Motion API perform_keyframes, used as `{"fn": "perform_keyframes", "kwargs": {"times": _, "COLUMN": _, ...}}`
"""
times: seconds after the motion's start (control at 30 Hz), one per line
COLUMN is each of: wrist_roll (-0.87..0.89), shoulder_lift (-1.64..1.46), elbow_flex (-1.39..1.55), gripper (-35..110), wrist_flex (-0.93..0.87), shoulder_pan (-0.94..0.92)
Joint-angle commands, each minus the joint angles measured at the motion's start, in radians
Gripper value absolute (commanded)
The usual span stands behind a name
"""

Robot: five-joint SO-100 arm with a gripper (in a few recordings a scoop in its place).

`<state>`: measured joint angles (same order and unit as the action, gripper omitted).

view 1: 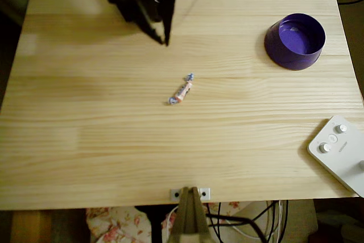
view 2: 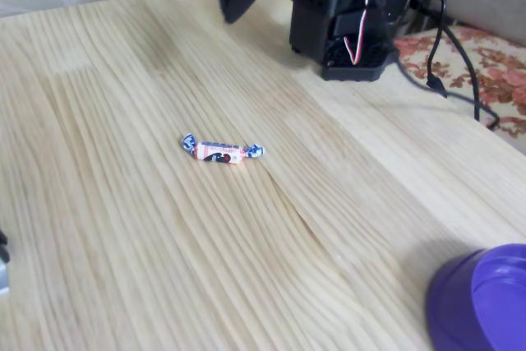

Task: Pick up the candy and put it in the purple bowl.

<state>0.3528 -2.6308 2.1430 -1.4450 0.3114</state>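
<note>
The candy (view 1: 181, 91) lies alone near the middle of the pine table (view 1: 114, 163), its twisted wrapper ends pointing diagonally in the overhead view, toward the far edge and the near-left corner. The purple bowl (view 1: 294, 41) sits upright near the far right corner, well apart from it. The black gripper (view 1: 165, 39) hangs above the table toward the far edge, left of centre, touching nothing and holding nothing; its fingers look drawn close to a point, though I cannot tell for sure how wide they stand. To grab well, I'd say it should open, turn across the sweet's short middle, and come straight down over it.
</note>
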Motion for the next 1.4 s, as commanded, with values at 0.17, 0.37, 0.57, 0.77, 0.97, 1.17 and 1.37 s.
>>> {"fn": "perform_keyframes", "kwargs": {"times": 0.17, "wrist_roll": 0.245, "shoulder_lift": 0.347, "elbow_flex": -0.301, "gripper": -1, "wrist_flex": -0.100, "shoulder_pan": 0.112}}
{"fn": "perform_keyframes", "kwargs": {"times": 0.37, "wrist_roll": 0.353, "shoulder_lift": 0.555, "elbow_flex": -0.367, "gripper": -1, "wrist_flex": -0.147, "shoulder_pan": 0.121}}
{"fn": "perform_keyframes", "kwargs": {"times": 0.57, "wrist_roll": 0.371, "shoulder_lift": 0.726, "elbow_flex": -0.379, "gripper": -1, "wrist_flex": -0.031, "shoulder_pan": 0.087}}
{"fn": "perform_keyframes", "kwargs": {"times": 0.77, "wrist_roll": 0.442, "shoulder_lift": 0.821, "elbow_flex": -0.362, "gripper": -1, "wrist_flex": 0.041, "shoulder_pan": 0.049}}
{"fn": "perform_keyframes", "kwargs": {"times": 0.97, "wrist_roll": 0.541, "shoulder_lift": 0.859, "elbow_flex": -0.348, "gripper": -1, "wrist_flex": 0.080, "shoulder_pan": 0.017}}
{"fn": "perform_keyframes", "kwargs": {"times": 1.17, "wrist_roll": 0.566, "shoulder_lift": 0.899, "elbow_flex": -0.339, "gripper": -1, "wrist_flex": 0.072, "shoulder_pan": 0.003}}
{"fn": "perform_keyframes", "kwargs": {"times": 1.37, "wrist_roll": 0.575, "shoulder_lift": 0.950, "elbow_flex": -0.313, "gripper": -1, "wrist_flex": 0.052, "shoulder_pan": 0.008}}
